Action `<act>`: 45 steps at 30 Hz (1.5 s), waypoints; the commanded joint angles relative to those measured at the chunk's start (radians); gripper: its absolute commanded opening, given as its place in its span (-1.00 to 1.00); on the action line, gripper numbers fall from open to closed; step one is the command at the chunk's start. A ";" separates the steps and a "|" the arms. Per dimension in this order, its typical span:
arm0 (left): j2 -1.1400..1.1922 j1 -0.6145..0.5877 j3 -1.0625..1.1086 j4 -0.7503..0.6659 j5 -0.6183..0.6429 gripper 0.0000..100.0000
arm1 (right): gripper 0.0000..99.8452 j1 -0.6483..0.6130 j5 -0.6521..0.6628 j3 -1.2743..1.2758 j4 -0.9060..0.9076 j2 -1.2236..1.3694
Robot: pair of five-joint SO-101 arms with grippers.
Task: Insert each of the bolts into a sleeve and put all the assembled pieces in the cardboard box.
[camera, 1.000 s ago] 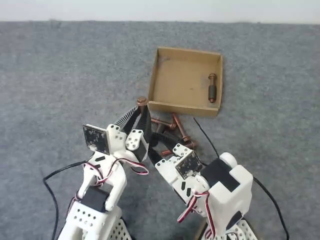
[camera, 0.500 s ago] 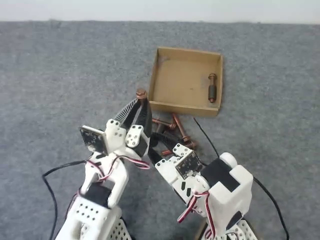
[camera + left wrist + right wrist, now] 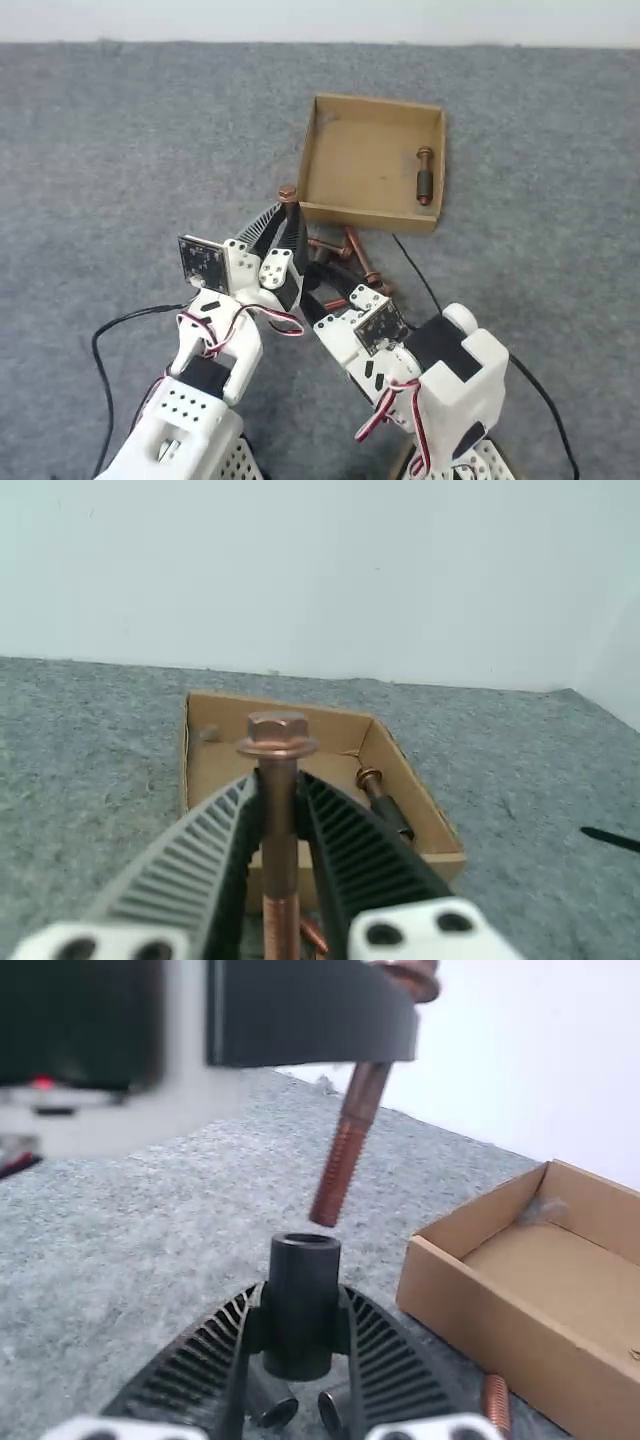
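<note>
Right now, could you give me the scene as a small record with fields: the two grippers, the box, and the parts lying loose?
Left gripper: shut on a copper bolt, head up, shank hanging below the fingers
Right gripper: shut on a black sleeve, upright, opening facing up
Bolt to sleeve: threaded tip just above the opening, tilted, not yet inside
Cardboard box: holds one assembled piece by a side wall
Loose bolts: several on the carpet beside the box's near wall; count unclear

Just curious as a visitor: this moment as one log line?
left gripper: shut on bolt | right gripper: shut on sleeve | bolt tip above sleeve, not in | cardboard box: one assembled piece
</note>
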 commanded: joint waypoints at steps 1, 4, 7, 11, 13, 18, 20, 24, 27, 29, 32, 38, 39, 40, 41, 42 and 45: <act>-0.064 0.003 -0.019 0.032 0.032 -0.98 | -0.99 0.015 0.008 0.015 -0.007 -0.056; -0.081 0.003 -0.019 0.058 0.081 -0.98 | -0.99 0.015 0.008 0.005 -0.007 -0.056; -0.083 0.003 -0.019 0.061 0.084 -0.98 | -0.99 0.015 0.008 0.005 -0.007 -0.056; -0.081 0.012 -0.019 0.061 0.086 -0.98 | -0.99 0.015 0.008 0.003 -0.007 -0.056; -0.080 0.034 -0.012 0.068 0.083 -0.98 | -0.99 0.015 0.008 0.003 -0.007 -0.056; -0.081 0.038 -0.012 0.083 0.083 -0.98 | -0.99 0.016 0.009 0.003 -0.008 -0.056; -0.080 0.038 -0.012 0.083 0.083 -0.98 | -0.99 0.016 0.009 0.005 -0.008 -0.056; -0.080 0.038 -0.012 0.106 0.081 -0.98 | -0.99 0.038 0.009 0.015 -0.061 -0.056; -0.080 0.038 -0.012 0.118 0.081 -0.98 | -0.99 0.058 0.009 0.020 -0.081 -0.056; -0.080 0.038 -0.012 0.118 0.081 -0.98 | -0.99 0.058 0.009 0.023 -0.084 -0.056; -0.080 0.038 -0.012 0.118 0.081 -0.98 | -0.99 0.059 0.009 0.025 -0.087 -0.058; -0.080 0.038 -0.012 0.121 0.081 -0.98 | -0.99 0.068 0.009 0.026 -0.104 -0.058; -0.080 0.038 -0.012 0.132 0.081 -0.98 | -0.99 0.076 0.009 0.026 -0.107 -0.058; -0.080 0.040 -0.012 0.152 0.081 -0.98 | -0.99 0.084 0.009 0.025 -0.107 -0.058; -0.080 0.046 -0.012 0.175 0.081 -0.98 | -0.99 0.091 0.009 0.025 -0.108 -0.059; -0.080 0.048 -0.012 0.195 0.080 -0.98 | -0.99 0.094 0.009 0.025 -0.108 -0.067; -0.080 0.048 -0.012 0.207 0.080 -0.98 | -0.99 0.097 0.009 0.040 -0.097 -0.117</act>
